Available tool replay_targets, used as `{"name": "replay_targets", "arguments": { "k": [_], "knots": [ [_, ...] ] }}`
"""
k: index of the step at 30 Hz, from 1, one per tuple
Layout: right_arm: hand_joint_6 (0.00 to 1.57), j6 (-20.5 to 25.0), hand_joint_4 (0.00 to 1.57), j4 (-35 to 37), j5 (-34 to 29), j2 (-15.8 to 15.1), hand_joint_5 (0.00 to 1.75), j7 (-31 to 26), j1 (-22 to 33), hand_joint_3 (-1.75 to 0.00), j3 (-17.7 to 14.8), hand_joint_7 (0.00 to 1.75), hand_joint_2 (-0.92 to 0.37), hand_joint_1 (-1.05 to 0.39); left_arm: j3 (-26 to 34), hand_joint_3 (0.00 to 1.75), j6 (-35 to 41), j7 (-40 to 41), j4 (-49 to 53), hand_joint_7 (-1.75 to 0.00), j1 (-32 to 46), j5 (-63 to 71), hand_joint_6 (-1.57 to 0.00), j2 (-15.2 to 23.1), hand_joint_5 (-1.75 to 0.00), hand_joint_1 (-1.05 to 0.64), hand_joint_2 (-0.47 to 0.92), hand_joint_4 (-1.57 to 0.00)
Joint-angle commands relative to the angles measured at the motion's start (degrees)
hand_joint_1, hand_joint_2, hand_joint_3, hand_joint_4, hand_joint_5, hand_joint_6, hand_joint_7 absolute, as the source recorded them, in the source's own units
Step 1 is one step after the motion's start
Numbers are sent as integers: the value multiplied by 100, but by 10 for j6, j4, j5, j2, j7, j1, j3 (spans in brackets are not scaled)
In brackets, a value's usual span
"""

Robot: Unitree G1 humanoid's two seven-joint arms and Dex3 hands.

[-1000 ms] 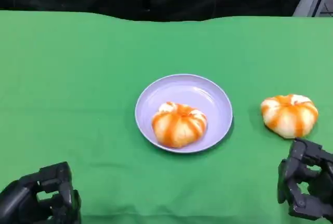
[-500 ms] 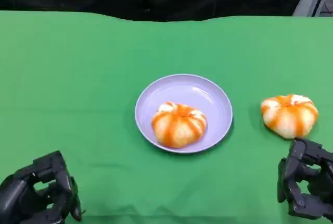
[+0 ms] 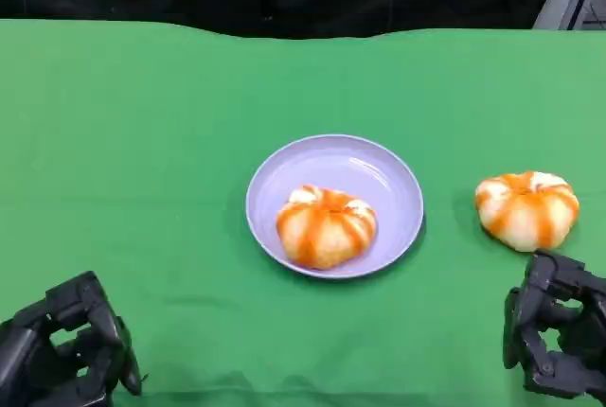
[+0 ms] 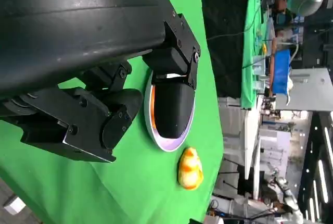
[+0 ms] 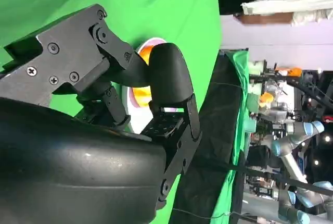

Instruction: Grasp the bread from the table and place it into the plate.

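Bread (image 3: 526, 210) on table right of plate (image 3: 379, 172), just beyond right hand (image 3: 557, 339); fingers curled, empty; left hand (image 3: 62, 350) farther, likewise empty.

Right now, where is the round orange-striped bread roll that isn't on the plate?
In the head view the loose orange-striped bread roll lies on the green tablecloth, right of the lavender plate, just beyond the right hand.
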Motion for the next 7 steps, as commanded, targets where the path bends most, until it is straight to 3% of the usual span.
{"name": "replay_targets", "arguments": {
  "k": [1, 7],
  "knots": [
    [73, 2, 88, -6, -1, -8, 175, -2, 3, -118, -3, 169, -58, -8, 4, 117, -15, 7, 6, -175, -7, 13, -66, 4, -175, 10, 68, -79],
    [73, 0, 89, 2, 4, -8, 175, 2, -4, -119, -4, 171, -56, -9, 4, 115, -17, 6, 13, -173, -14, 13, -65, 1, -175, 9, 68, -79]
  ]
}}
